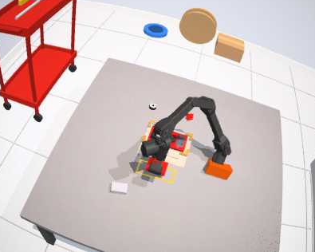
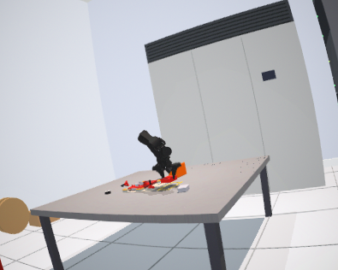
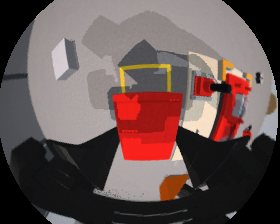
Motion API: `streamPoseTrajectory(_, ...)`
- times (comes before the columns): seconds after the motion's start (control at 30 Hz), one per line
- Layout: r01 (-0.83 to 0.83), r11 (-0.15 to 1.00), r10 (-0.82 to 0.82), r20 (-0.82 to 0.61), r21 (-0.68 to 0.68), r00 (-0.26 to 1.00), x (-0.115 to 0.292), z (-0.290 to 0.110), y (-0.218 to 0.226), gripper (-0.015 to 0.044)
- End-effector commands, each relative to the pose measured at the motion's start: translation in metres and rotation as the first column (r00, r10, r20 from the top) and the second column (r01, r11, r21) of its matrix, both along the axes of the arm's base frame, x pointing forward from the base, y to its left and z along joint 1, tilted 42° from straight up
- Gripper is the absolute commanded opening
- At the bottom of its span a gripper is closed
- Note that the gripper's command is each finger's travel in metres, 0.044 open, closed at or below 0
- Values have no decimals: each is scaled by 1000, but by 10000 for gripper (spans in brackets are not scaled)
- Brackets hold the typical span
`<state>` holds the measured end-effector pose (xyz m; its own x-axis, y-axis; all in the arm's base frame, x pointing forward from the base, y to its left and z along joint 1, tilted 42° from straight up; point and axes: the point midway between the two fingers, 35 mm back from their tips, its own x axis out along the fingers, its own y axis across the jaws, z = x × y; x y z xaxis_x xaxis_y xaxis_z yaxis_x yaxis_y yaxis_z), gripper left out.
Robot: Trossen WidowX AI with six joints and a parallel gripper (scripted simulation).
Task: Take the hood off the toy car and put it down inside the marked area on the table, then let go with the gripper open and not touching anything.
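Observation:
My gripper (image 1: 155, 167) (image 3: 146, 128) is shut on the red hood (image 1: 148, 163) (image 3: 148, 123) of the toy car. It holds the hood just above the yellow marked area (image 1: 169, 179) (image 3: 145, 67) on the table. The red toy car (image 1: 179, 140) (image 3: 228, 106) sits on a pale base plate (image 1: 176, 158) right behind the marked area, its front open. In the exterior view the gripper (image 2: 168, 175) hangs low over the red car parts (image 2: 143, 185); the hood is too small to make out there.
A small white block (image 1: 119, 187) (image 3: 64, 58) (image 2: 183, 188) lies left of the marked area. A black-and-white wheel (image 1: 152, 106) (image 2: 108, 191) and a small red piece (image 1: 190, 116) lie behind the car. The arm's orange base (image 1: 218, 170) stands to the right.

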<state>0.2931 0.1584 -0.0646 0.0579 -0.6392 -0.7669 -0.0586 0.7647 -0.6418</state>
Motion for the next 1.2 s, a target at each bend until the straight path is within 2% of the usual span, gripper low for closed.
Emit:
streamPoseTrajectory(0.0, -2, 1000, 2, -9, -9, 1000, -2, -4, -5, 0)
streamPoseTrajectory(1.17, -2, 1000, 2, -9, -10, 1000, -1, -13, -14, 0)
